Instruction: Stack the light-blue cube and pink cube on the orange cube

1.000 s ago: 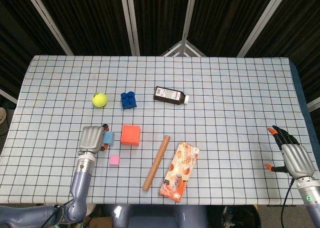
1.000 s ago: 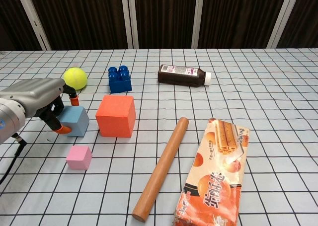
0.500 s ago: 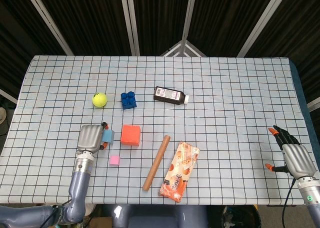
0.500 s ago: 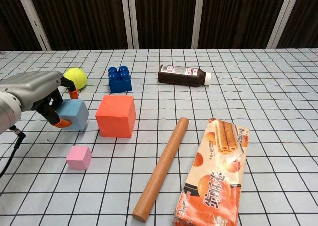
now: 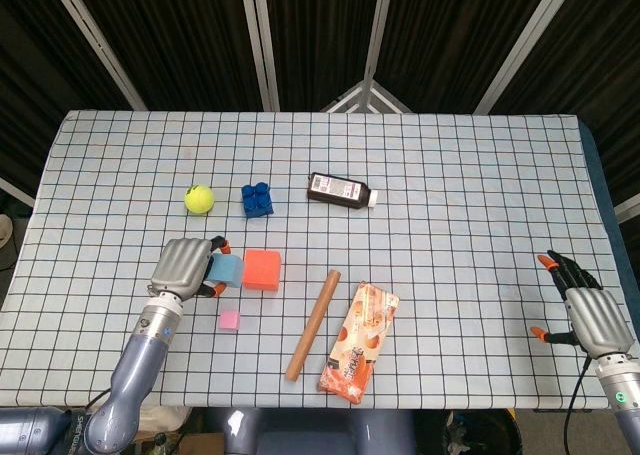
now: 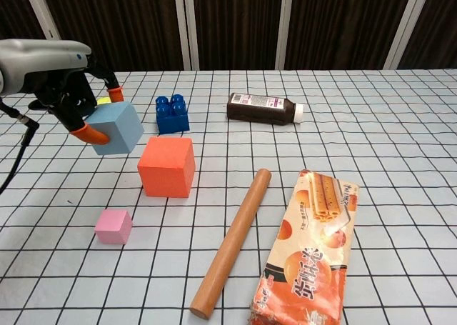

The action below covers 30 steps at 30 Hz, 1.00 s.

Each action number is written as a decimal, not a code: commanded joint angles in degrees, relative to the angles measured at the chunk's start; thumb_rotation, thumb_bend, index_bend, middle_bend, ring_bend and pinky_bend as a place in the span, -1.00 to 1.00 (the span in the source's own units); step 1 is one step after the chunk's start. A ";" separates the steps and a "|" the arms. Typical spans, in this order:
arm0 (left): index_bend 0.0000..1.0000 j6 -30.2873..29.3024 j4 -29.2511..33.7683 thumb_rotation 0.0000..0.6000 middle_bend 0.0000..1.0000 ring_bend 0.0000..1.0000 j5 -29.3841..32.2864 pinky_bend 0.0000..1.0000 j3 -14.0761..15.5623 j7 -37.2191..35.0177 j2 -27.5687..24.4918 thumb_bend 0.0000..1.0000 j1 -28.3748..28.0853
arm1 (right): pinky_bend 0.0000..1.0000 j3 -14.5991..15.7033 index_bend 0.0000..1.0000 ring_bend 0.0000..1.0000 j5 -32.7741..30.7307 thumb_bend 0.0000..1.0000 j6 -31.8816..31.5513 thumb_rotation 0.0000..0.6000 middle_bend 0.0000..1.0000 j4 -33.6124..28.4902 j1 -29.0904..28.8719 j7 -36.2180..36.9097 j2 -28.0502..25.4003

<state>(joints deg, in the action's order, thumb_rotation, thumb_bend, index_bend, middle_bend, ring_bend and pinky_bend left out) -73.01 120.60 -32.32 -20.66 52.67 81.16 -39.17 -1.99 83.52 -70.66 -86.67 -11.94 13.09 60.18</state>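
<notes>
My left hand (image 5: 183,266) (image 6: 61,78) grips the light-blue cube (image 5: 227,269) (image 6: 118,127) and holds it in the air, just left of the orange cube (image 5: 261,269) (image 6: 167,166) and above its top level. The orange cube sits on the table. The small pink cube (image 5: 229,319) (image 6: 114,226) lies in front of it, toward the near left. My right hand (image 5: 583,311) hovers at the table's right edge with its fingers spread and nothing in it; the chest view does not show it.
A yellow tennis ball (image 5: 200,198), a dark-blue brick (image 5: 258,198) (image 6: 172,113) and a dark bottle (image 5: 342,190) (image 6: 263,108) lie behind the cubes. A wooden rolling pin (image 5: 312,323) (image 6: 233,242) and an orange snack packet (image 5: 359,340) (image 6: 310,250) lie to the right.
My left hand has lifted the light-blue cube off the table and carried it up and slightly toward the orange cube. The right hand has stayed still.
</notes>
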 commanded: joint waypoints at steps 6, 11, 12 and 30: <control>-0.15 -3.64 -1.03 1.00 0.70 0.63 6.71 0.72 -0.79 3.67 2.20 -0.33 -7.00 | -0.69 -0.05 -1.00 -0.88 -0.11 -0.74 0.02 1.00 -0.99 0.33 0.07 0.69 -0.10; -0.15 -5.75 -3.12 1.00 0.70 0.63 7.16 0.72 0.32 4.20 4.90 -0.33 -9.32 | -0.69 -0.03 -1.00 -0.88 0.30 -0.74 -0.35 1.00 -0.99 0.66 0.17 1.57 -0.15; -0.15 -5.91 -3.40 1.00 0.70 0.63 7.59 0.72 0.42 4.32 5.26 -0.33 -9.73 | -0.69 -0.01 -1.00 -0.88 0.42 -0.74 -0.48 1.00 -0.99 0.74 0.21 1.75 -0.15; -0.15 -10.92 -8.01 1.00 0.70 0.63 10.29 0.72 1.23 7.91 10.15 -0.33 -15.87 | -0.69 -0.12 -1.00 -0.88 0.35 -0.74 -0.31 1.00 -0.99 1.88 0.21 3.66 -0.08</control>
<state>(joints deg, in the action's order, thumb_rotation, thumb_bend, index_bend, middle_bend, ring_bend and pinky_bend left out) -83.65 112.85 -22.08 -19.55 60.44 91.05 -54.81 -2.12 83.85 -70.96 -84.81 -11.74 16.73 60.10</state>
